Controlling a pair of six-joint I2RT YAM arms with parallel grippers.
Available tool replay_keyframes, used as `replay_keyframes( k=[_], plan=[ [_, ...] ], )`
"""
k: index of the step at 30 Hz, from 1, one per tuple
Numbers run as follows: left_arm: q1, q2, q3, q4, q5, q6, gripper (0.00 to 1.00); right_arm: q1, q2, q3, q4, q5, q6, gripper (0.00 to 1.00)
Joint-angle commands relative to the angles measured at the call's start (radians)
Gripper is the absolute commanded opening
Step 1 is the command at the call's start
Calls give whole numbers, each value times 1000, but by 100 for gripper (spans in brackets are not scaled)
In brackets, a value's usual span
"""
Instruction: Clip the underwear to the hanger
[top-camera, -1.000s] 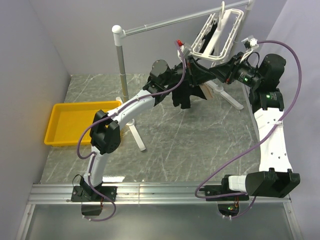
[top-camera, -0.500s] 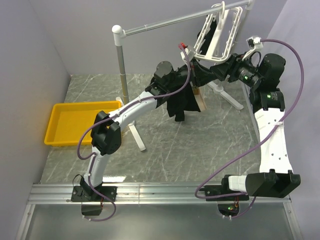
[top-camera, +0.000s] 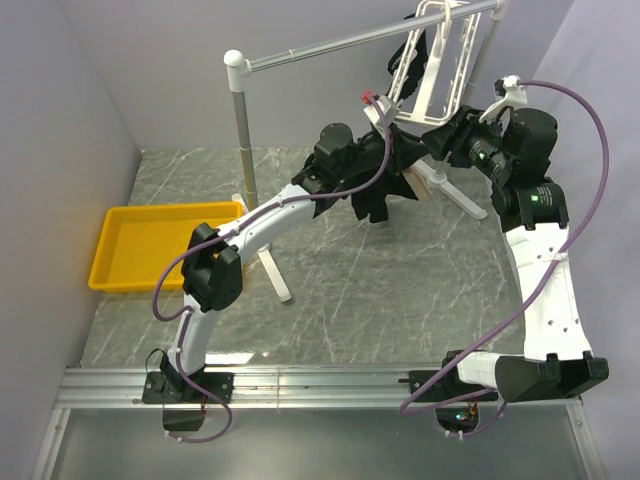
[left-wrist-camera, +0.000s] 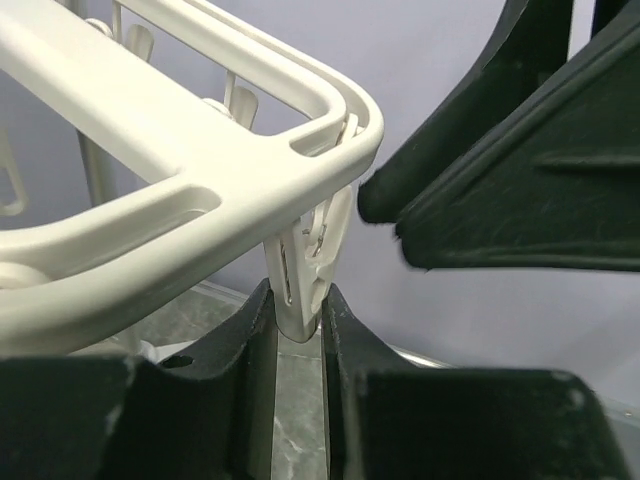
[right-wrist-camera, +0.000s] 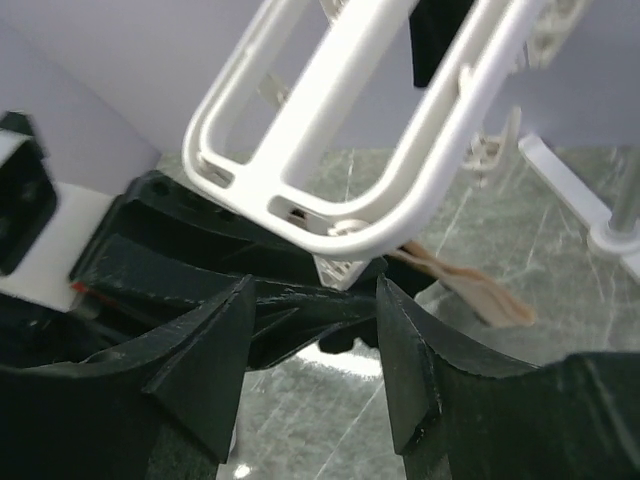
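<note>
- Since the earlier frames your two wrists have stayed near the same lower corner, and the frame has tipped up nearer the rail; the cloth now bunches more tightly under them.
- Your left gripper (left-wrist-camera: 298, 325) has its jaws pressed onto a small white plastic clip (left-wrist-camera: 303, 275), one finger on each side of it. You cannot tell whether the clip's mouth is open.
- That clip dangles from the rounded corner of the white plastic slatted hanger (left-wrist-camera: 150, 150).
- Your right gripper (right-wrist-camera: 312, 340) has its jaws spread, with that corner and the left gripper lying beyond the gap. No cloth shows between its pads.
- The black cloth underwear (top-camera: 372, 203) hangs in a bunch just below where the grippers meet. Its tan elastic waistband (right-wrist-camera: 470, 292) trails out beside the corner. Which gripper carries it is hidden.
- Judged from this, you have the clip in hand but no fabric in it. Feeding the waistband in and releasing are still left to do.
- Further out, the hanger hooks over the grey metal rail stand (top-camera: 330, 45), and a yellow plastic tray (top-camera: 150, 245) sits well apart on the grey marbled table (top-camera: 330, 290).
</note>
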Motion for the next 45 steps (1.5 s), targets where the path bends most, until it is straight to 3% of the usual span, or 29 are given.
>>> replay_keyframes(
  k=[1, 13, 25, 28, 34, 37, 38, 41, 45],
  plan=[
    [-18, -72, 0, -3, -52, 78, 0, 11, 12, 35, -46, 81, 29, 58],
    [-61, -84, -23, -6, -95, 210, 0, 25, 35, 50, -26, 147, 103, 60],
    [-101, -99, -54, 0, -185, 335, 0, 31, 49, 84, -43, 183, 121, 51],
    [-110, -95, -42, -17, -188, 384, 0, 30, 55, 84, -44, 189, 118, 44],
    [-122, -109, -66, -6, -199, 421, 0, 31, 62, 86, -37, 174, 105, 12],
    [-122, -112, -68, -4, -213, 400, 13, 33, 61, 84, -33, 172, 98, 2],
    [-121, -112, -68, -4, -214, 385, 23, 30, 59, 84, -33, 169, 95, 0],
    [-116, -115, -63, 3, -204, 359, 37, 31, 55, 78, -29, 160, 83, 0],
    [-106, -107, -27, -4, -184, 311, 45, 33, 49, 70, -15, 149, 65, 0]
  ],
)
